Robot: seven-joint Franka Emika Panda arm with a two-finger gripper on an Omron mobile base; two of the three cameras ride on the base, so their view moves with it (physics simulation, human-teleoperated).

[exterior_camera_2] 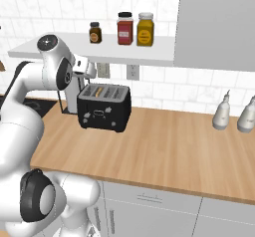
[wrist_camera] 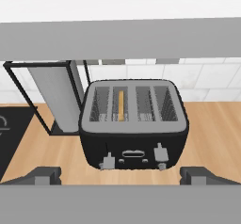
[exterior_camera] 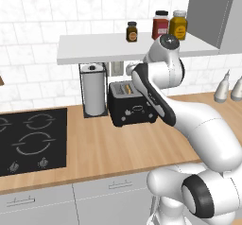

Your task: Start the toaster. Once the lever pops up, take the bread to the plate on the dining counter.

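The black toaster [exterior_camera: 132, 107] [exterior_camera_2: 104, 107] [wrist_camera: 134, 124] stands on the wood worktop below a shelf. A pale tan bread slice [wrist_camera: 121, 105] [exterior_camera: 126, 89] [exterior_camera_2: 99, 90] stands on edge in the second slot from the left, mostly sunk in. Two light levers show on the front; the left lever [wrist_camera: 108, 162] sits a little lower than the right lever [wrist_camera: 160, 153]. My gripper [wrist_camera: 121, 175] hovers higher than the toaster, in front of it and the shelf, open wide, with nothing between its fingers. The plate and dining counter are out of view.
A black paper-towel holder [exterior_camera: 94, 94] [wrist_camera: 56, 96] stands close to the toaster's left. The white shelf [exterior_camera: 94, 49] [exterior_camera_2: 149, 57] with three jars hangs low overhead. A black hob [exterior_camera: 33, 139] lies further left. Two grey bottles [exterior_camera_2: 221, 112] stand at the right.
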